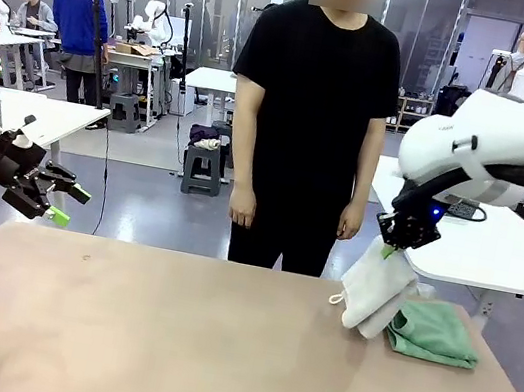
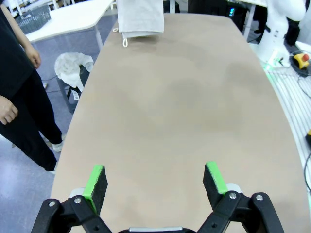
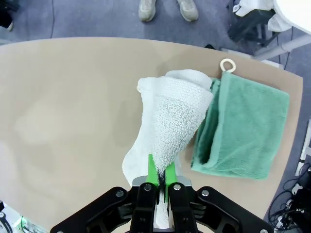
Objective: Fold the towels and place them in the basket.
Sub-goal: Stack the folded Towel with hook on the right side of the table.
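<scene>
Right gripper [image 3: 159, 175]: jaws closed on a pinched fold of the white towel [image 3: 167, 126], above the table's far right part.
White towel vs jaws: its gathered top sits between the green pads; the rest hangs below them and fans out, the lower end hanging just above the table [image 1: 165, 341].
White towel axis: in the front view [image 1: 378, 288] it runs from the gripper [image 1: 390, 247] down and slightly left, long axis close to upright, a small loop at its lower left edge.
Green towel [image 1: 434, 333]: folded flat on the table just right of the white one, touching or nearly touching it; in the right wrist view [image 3: 245, 128] its long axis lies roughly parallel to the hanging towel, with a loop at its far corner.
Left gripper [image 2: 154, 182]: jaws wide apart, nothing between them, over the table's left end, well apart from both towels.
Person [image 1: 307, 123]: stands at the far side, arms down.
</scene>
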{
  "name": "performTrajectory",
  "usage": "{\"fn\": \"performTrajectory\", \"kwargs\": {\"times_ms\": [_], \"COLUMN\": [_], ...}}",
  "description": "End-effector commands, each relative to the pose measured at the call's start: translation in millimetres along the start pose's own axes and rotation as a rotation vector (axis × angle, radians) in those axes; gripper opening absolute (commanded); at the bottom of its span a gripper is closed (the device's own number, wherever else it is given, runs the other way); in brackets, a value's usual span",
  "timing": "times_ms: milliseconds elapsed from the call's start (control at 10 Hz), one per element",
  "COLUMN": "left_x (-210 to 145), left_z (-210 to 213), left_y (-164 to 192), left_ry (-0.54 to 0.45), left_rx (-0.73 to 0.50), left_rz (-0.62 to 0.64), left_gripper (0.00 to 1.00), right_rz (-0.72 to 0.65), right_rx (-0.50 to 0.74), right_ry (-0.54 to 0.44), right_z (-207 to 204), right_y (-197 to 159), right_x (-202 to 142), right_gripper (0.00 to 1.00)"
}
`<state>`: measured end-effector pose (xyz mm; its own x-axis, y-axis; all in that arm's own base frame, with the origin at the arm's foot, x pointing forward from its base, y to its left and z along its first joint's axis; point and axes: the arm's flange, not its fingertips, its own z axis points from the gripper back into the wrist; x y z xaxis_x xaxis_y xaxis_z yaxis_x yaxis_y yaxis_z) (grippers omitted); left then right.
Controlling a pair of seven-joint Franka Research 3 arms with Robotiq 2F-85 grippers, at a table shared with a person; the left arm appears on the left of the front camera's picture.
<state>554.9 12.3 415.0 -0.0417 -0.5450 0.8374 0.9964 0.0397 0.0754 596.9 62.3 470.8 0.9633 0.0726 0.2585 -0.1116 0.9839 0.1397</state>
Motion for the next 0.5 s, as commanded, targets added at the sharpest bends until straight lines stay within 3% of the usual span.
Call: {"fn": "performTrajectory", "kwargs": {"times_ms": [0,400], "left_x": [1.0,1.0], "left_z": [0.4,0.4], "left_y": [-0.4,-0.4], "left_ry": [0.0,0.0], "left_rx": [0.002,0.002], "left_rz": [-0.002,-0.002], "left_gripper": [1.0,1.0], "right_rz": [-0.01,-0.055], "right_rx": [0.038,0.004], "right_ry": [0.006,-0.001], "right_z": [18.2,40.6], "right_y": [-18.7,-47.7], "right_x": [4.1,3.2], "right_gripper": [0.06,0.06]}}
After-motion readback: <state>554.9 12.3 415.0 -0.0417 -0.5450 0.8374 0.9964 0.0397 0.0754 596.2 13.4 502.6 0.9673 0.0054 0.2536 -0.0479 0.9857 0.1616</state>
